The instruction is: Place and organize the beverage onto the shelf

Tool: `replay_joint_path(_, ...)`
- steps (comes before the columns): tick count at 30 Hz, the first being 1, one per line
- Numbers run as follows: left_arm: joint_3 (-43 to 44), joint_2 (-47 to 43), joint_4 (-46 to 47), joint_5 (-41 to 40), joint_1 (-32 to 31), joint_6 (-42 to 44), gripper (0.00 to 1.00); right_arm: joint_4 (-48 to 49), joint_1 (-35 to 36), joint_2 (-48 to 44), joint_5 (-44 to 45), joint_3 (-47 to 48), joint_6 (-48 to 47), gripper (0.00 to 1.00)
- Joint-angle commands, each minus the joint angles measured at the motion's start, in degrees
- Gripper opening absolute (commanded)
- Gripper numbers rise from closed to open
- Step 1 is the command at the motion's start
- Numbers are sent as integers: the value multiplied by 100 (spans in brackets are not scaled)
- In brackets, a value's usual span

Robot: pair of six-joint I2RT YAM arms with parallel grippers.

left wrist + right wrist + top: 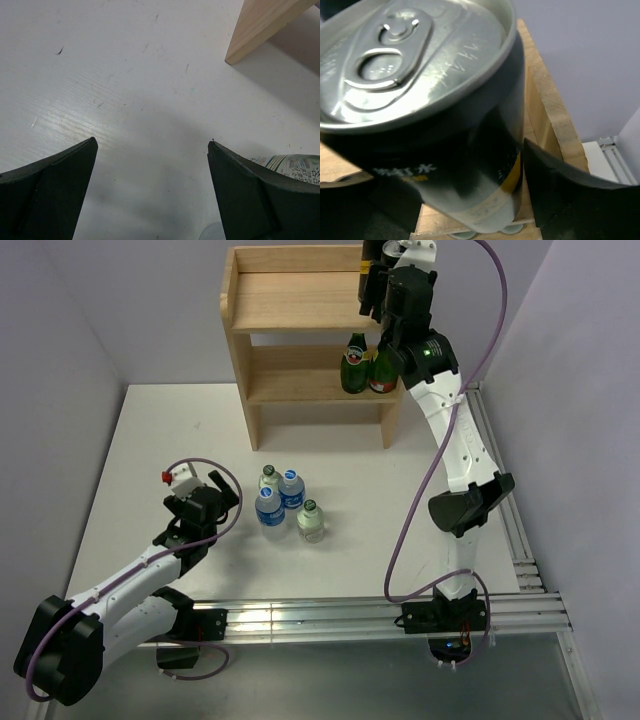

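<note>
My right gripper (372,290) is at the right end of the wooden shelf's (290,288) top board, shut on a dark can with a yellow band (445,125). The can fills the space between the fingers (570,190), just inside the right rail. Another dark can (372,252) seems to stand behind it, mostly hidden. Two blue-labelled water bottles (268,506) (291,488) and two green-capped clear bottles (268,478) (311,521) stand clustered on the table. My left gripper (222,490) is open and empty just left of them (152,141). A bottle label (295,165) shows past its right finger.
Two dark green glass bottles with red labels (354,365) (382,368) stand at the right end of the shelf's lower board. A shelf leg (260,25) is ahead of the left gripper. Grey walls close in on both sides, and a metal rail runs along the near edge (330,615).
</note>
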Motion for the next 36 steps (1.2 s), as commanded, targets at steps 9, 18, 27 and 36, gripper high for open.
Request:
replay_joint_path(9, 188, -119, 6, -159, -49, 5, 99, 539, -42, -58, 344, -356, -192, 28)
replay_joint_path(18, 188, -137, 15, -168, -66, 5, 99, 917, -59, 241, 598, -330, -473, 28)
replay_joint_path(27, 179, -119, 6, -194, -75, -4, 99, 900, -68, 364, 616, -418, -543, 47)
replay_joint_path(36, 205, -75, -12, -212, -93, -4, 99, 926, -68, -5, 555, -927, -359, 83)
